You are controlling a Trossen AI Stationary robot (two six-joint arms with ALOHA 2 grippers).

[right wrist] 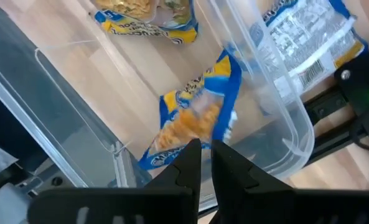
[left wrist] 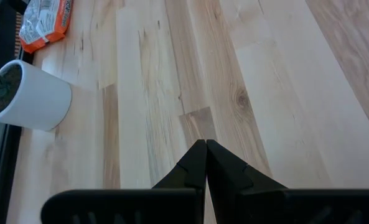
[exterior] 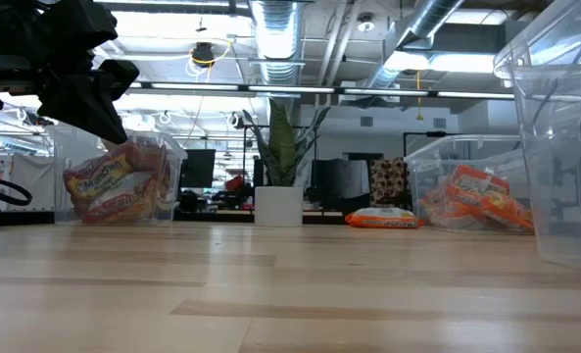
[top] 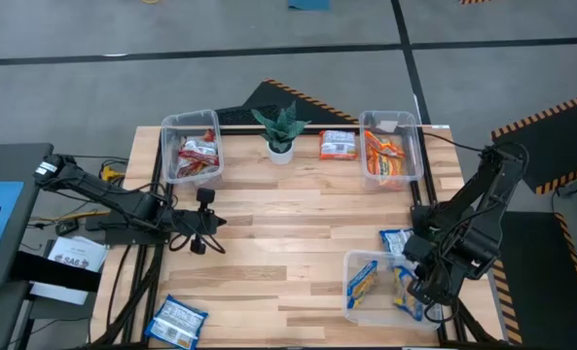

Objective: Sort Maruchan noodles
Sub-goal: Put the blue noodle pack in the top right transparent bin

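Observation:
Maruchan noodle packets lie sorted by colour. Red-and-white ones fill the far left clear bin (top: 191, 146) and orange ones the far right bin (top: 393, 146). The near right bin (top: 348, 292) holds two yellow-and-blue packets (top: 362, 282) (right wrist: 193, 118). One orange packet (top: 338, 145) lies on the table's far side. A blue-and-white packet (top: 397, 241) lies beside the near bin, and another (top: 176, 321) lies near the front left. My right gripper (right wrist: 206, 152) points down over the near right bin, its fingers a narrow gap apart. My left gripper (left wrist: 205, 144) is shut above bare wood at the left. My right gripper has its fingertips (right wrist: 190, 155) over one end (right wrist: 172, 152) of a yellow-and-blue packet, coming from above. Nothing shows in the narrow gap between them, and I cannot tell whether they touch the packet. The packet lies tilted inside the bin against its wall.
A small green plant in a white pot (top: 280, 131) stands at the far middle, between the two far bins. The table's middle is bare wood (top: 298, 233). Cables and a stand sit off the table's left edge.

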